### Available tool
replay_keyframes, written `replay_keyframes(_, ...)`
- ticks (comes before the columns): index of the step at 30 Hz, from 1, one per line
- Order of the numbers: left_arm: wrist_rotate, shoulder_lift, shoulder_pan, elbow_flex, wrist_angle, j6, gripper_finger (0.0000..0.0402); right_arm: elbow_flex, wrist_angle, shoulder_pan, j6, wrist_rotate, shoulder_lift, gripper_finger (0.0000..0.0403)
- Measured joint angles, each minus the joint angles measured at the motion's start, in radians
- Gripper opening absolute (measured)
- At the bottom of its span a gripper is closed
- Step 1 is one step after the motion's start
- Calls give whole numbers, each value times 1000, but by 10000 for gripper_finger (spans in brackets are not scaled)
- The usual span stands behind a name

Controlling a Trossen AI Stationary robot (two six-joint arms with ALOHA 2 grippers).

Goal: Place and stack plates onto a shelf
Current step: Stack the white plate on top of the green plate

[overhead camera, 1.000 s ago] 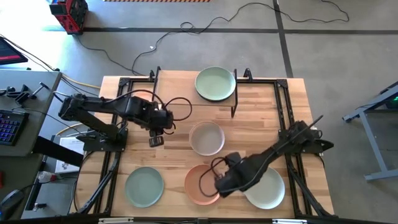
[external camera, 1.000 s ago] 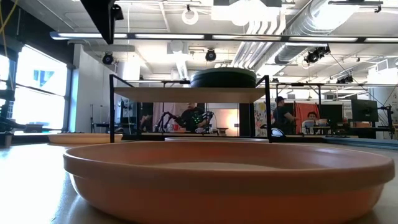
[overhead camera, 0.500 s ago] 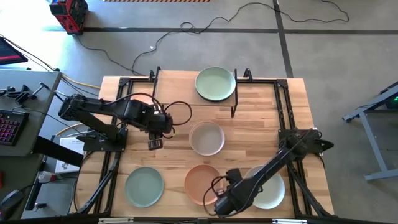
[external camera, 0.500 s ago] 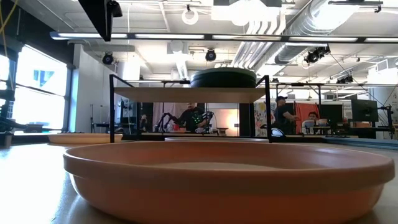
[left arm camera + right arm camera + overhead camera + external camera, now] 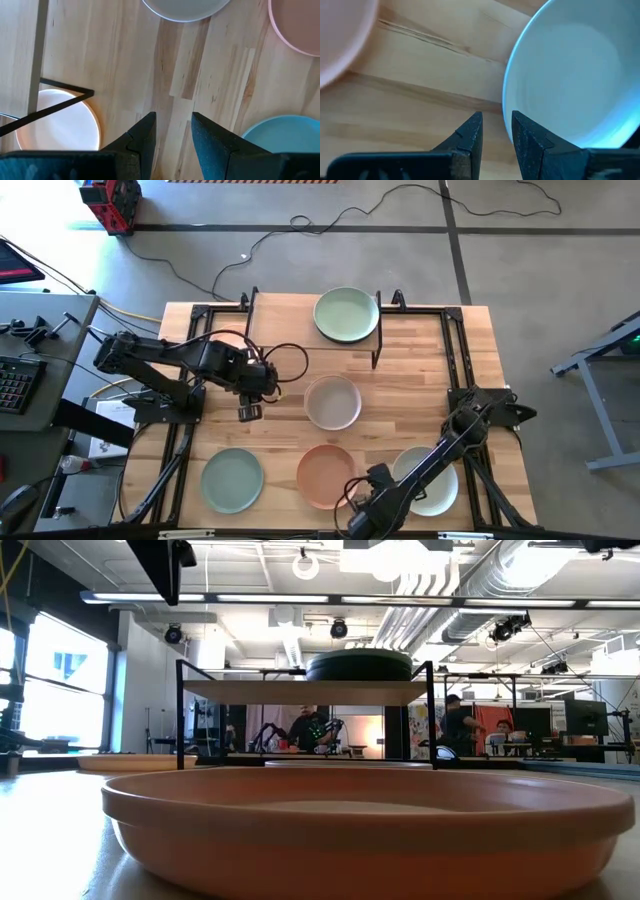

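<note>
A green plate (image 5: pixel 347 314) sits on the shelf (image 5: pixel 300 330) at the table's far side; in the low view it shows as a dark plate (image 5: pixel 358 665) on the board (image 5: pixel 305 690). A peach plate (image 5: pixel 60 122) lies beside the shelf's left end. On the tabletop lie a whitish plate (image 5: pixel 332 402), a peach plate (image 5: pixel 325 475), a sage plate (image 5: pixel 232 480) and a pale plate (image 5: pixel 425 480). My left gripper (image 5: pixel 248 412) (image 5: pixel 172 132) hovers over bare wood, narrowly open. My right gripper (image 5: pixel 360 515) (image 5: pixel 495 132), narrowly open, is at the near edge beside the pale plate's rim (image 5: pixel 512 100).
The shelf's black legs (image 5: pixel 378 345) stand beyond the whitish plate, and one crosses the left wrist view (image 5: pixel 65 97). Black frame rails (image 5: pixel 455 360) run along the table's sides. Bare wood (image 5: pixel 420 395) lies right of the whitish plate. People show in the room behind (image 5: pixel 455 725).
My right gripper has drawn back from the peach plate's right rim toward the table's near edge, ending between the peach and pale plates. The plates have stayed in place.
</note>
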Motion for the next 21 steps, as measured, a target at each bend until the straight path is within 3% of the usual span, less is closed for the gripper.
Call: replay_keyframes(21,0,0,0,0,18,1,113,-15,-23,32,25,-43,84,81)
